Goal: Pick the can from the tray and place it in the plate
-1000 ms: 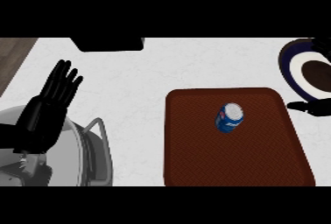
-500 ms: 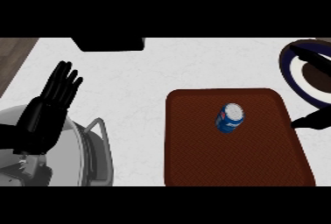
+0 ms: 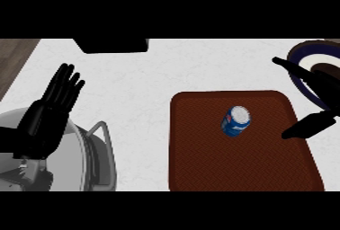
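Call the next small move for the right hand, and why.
Probably ease the right hand left toward the can. The hand is open at the tray's right edge, apart from the can, which sits untouched mid-tray. The plate waits at upper right.

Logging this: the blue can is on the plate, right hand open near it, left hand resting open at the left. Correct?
No. The head view shows the can on the brown tray, not the plate at the upper right. The right hand is open near it and the left hand rests open at the left.
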